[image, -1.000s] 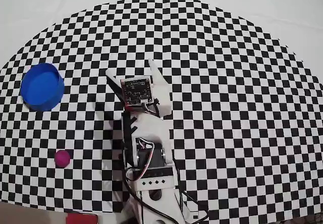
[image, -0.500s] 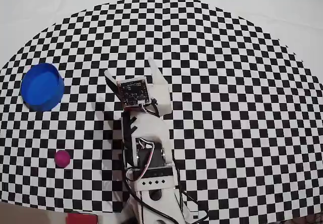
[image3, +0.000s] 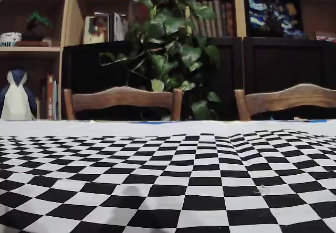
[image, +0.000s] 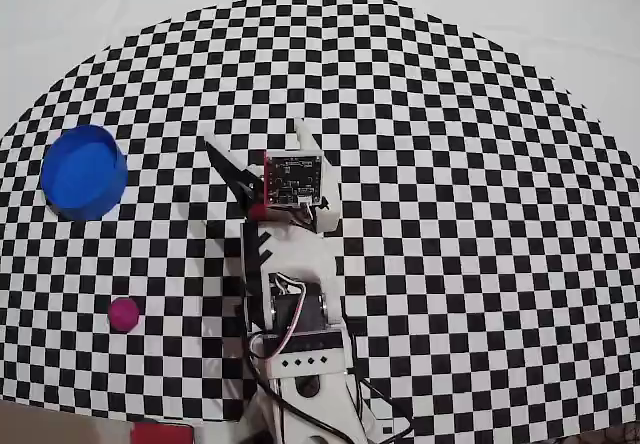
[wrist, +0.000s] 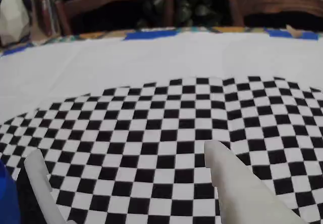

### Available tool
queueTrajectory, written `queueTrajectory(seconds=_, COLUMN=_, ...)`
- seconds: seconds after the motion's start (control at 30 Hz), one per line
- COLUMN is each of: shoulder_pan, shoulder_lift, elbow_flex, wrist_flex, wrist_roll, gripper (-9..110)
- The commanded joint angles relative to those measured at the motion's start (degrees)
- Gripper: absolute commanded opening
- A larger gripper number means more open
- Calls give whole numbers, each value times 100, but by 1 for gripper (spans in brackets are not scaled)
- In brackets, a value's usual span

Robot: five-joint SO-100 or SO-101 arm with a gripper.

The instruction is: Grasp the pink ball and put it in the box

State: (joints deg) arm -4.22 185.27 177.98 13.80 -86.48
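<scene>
Item: my claw [image: 255, 134], fingers spread, empty, raised mid-worktop, pointing away from base.
Item: small matte magenta-pink ball [image: 123, 313], overhead view lower left, on checkered cloth [image: 480, 214], well apart from claw.
Item: round bright-blue cup-like box [image: 84, 172], left edge, apart from ball; blue sliver at wrist view corner [wrist: 5, 199].
Step, as I judge: swing left and back toward ball, descend with fingers straddling it, pinch gently so it doesn't roll.
Room: cloth open between claw and ball; flat red object [image: 160, 432] near bottom edge, keep off.
</scene>
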Motion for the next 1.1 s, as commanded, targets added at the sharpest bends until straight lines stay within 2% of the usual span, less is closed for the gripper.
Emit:
queueTrajectory(seconds=0.0, shoulder_pan=-35, shoulder_lift=105, elbow_flex=44, wrist_flex=9, wrist_roll=211, gripper=38)
queueTrajectory(seconds=1.07, shoulder_pan=-255, shoulder_lift=70, elbow_flex=44, wrist_flex=-167, wrist_roll=167, gripper=38)
